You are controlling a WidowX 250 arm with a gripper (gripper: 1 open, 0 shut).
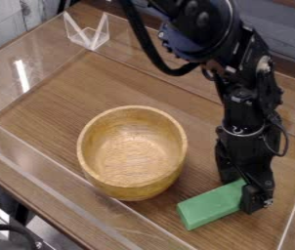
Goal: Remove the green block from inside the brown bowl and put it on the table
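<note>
Green block [217,205]: you have it lying flat on the surface, to the right of the bowl and well clear of its wall. It is outside the bowl, not yet where the task wants it. Its far right end sits under the pincer.
Block form: flat rectangular bar, matte mid-green, crisp edges, no gloss. Judged rigid and light; the long flat sides should offer easy purchase.
Pincer [251,194]: open, jaws spread wide, pointing steeply down at the block's right end. One dark finger stands on the far side of the bar. You cannot tell from this view whether the tips touch it, and nothing is lifted.
Why so placed: judged a lining-up over the bar.
Brown bowl [133,151]: upright, left of the block, empty, pale inside fully showing. Round, thick-walled, light wood with visible grain rings.
Surface [137,83]: brown wood-grain top with long plank lines, flat and level.
Clear walls [33,59]: low transparent panels edge the surface; glare streaks on the near and left panels.
Arm [222,59]: black, jointed, bending in from the upper middle and down over the right side.
Far corner: a small clear folded piece [88,31] stands at the back left, well apart from everything.
</note>
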